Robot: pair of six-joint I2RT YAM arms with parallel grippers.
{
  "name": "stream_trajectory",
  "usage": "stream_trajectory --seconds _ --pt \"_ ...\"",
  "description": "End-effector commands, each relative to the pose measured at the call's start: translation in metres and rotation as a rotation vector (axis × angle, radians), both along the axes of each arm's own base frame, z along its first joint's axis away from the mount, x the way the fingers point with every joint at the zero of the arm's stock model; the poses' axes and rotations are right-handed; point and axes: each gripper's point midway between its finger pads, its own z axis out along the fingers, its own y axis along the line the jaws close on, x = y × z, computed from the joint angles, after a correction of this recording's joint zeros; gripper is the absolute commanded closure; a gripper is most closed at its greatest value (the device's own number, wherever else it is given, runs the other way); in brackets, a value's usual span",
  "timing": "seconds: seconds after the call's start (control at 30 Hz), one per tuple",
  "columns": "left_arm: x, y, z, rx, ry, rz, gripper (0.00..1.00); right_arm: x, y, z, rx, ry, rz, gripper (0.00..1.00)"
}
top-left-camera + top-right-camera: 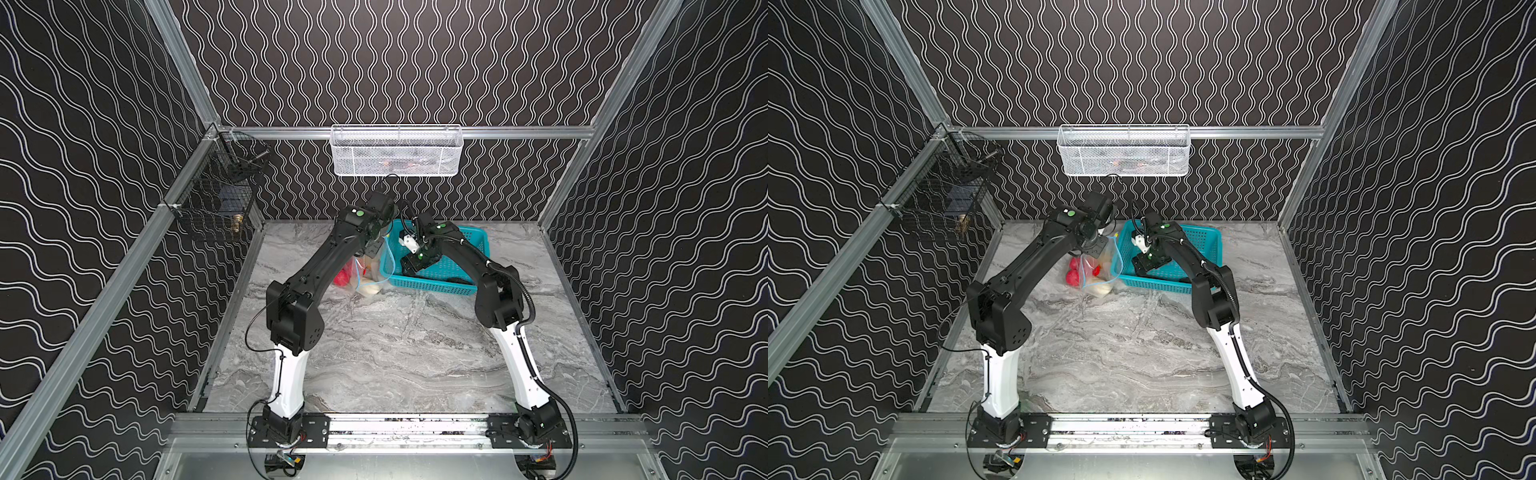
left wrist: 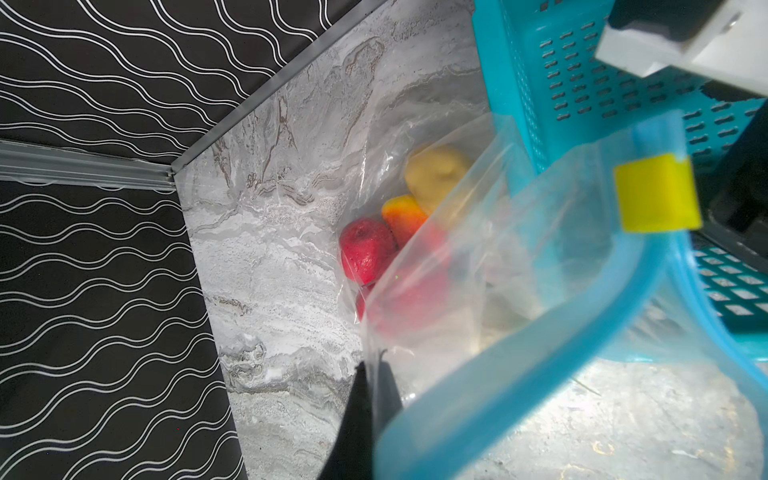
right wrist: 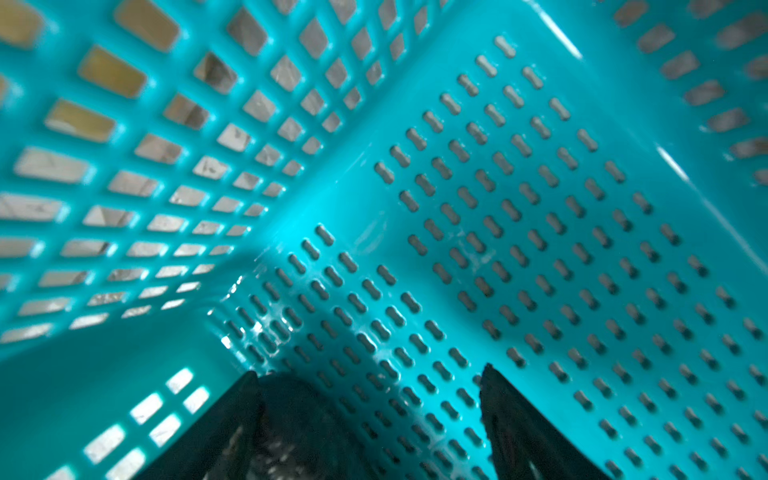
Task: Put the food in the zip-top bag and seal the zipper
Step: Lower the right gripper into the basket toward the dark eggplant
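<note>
The clear zip-top bag [image 1: 365, 274] [image 1: 1100, 270] stands left of the teal basket. My left gripper [image 1: 371, 249] [image 2: 371, 365] is shut on the clear plastic near the bag's mouth and holds it up. The light blue zipper [image 2: 519, 374] curves open, with its yellow slider [image 2: 656, 191] at one end. Food inside the bag: a red round one [image 2: 365, 249], an orange-yellow one [image 2: 403, 216] and a yellow-brown potato [image 2: 436, 170]. My right gripper [image 1: 409, 268] [image 3: 370, 370] is low inside the basket, open. A dark rounded piece of food [image 3: 299, 415] lies between its fingers, against one of them.
The teal perforated basket [image 1: 440, 272] [image 1: 1200, 245] [image 3: 540, 208] sits at the back middle of the marble table [image 1: 415, 353]. A white mesh basket [image 1: 395, 151] hangs on the back rail. A black wire basket [image 1: 216, 199] hangs on the left wall.
</note>
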Motion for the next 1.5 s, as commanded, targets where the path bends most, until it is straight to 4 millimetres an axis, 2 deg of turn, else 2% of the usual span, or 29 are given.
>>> stream_trajectory --seconds 0.0,0.13,0.27,0.3,0.33,0.5,0.73,0.9,1.07,1.23,1.47 --pt "0.001 0.002 0.003 -0.006 -0.012 0.021 1.0 0.014 -0.014 0.029 -0.02 -0.06 -0.149 0.15" --pt "0.0 0.002 0.003 -0.005 -0.014 0.02 1.0 0.018 -0.035 0.066 -0.029 -0.11 -0.352 0.1" --pt "0.0 0.001 0.004 -0.008 -0.015 0.019 1.0 0.006 -0.057 0.082 0.008 -0.073 -0.55 0.12" --pt "0.0 0.002 0.006 -0.011 -0.017 0.02 1.0 -0.001 -0.061 0.08 0.009 -0.043 -0.593 0.13" --pt "0.0 0.001 0.005 -0.011 -0.017 0.018 1.0 -0.001 -0.079 0.078 0.005 -0.018 -0.661 0.15" --pt "-0.002 0.002 0.01 -0.021 -0.028 0.016 1.0 -0.025 -0.102 0.063 -0.105 0.057 -0.733 0.19" --pt "-0.005 0.006 0.017 -0.015 -0.054 0.016 1.0 -0.045 -0.125 0.049 -0.279 0.083 -0.646 0.16" --pt "-0.005 0.006 0.016 -0.014 -0.051 0.015 1.0 -0.053 -0.139 0.04 -0.383 0.097 -0.599 0.09" --pt "-0.004 0.005 0.016 -0.016 -0.049 0.016 1.0 -0.06 -0.145 0.022 -0.443 0.144 -0.56 0.07" --pt "-0.003 0.005 0.014 -0.012 -0.047 0.018 1.0 -0.062 -0.144 0.003 -0.429 0.178 -0.54 0.06" --pt "-0.002 0.005 0.013 -0.007 -0.041 0.018 1.0 -0.06 -0.152 -0.012 -0.441 0.203 -0.552 0.1"
